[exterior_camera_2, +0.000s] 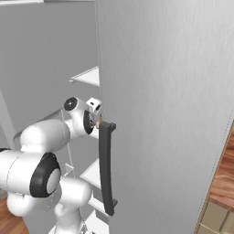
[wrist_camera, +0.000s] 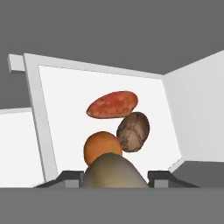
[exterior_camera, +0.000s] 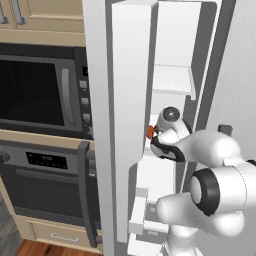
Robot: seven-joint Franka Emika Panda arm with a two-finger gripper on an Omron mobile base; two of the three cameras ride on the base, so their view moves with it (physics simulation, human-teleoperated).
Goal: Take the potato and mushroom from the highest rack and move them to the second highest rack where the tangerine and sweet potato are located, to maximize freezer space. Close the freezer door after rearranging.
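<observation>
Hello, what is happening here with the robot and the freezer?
The arm reaches into the open freezer. Its gripper is shut on the mushroom and holds it over a white shelf. There the tangerine, the sweet potato and a brown potato already lie close together. The freezer door stands open.

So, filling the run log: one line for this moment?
gripper: shut on mushroom | over rack | tangerine, sweet potato, potato there | freezer door: open

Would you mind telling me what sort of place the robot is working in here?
It looks like a rendered home kitchen: black-fronted wall ovens sit in wooden cabinetry, and beside them a tall grey freezer stands open, with a sweet potato and tangerine on a white shelf.
</observation>
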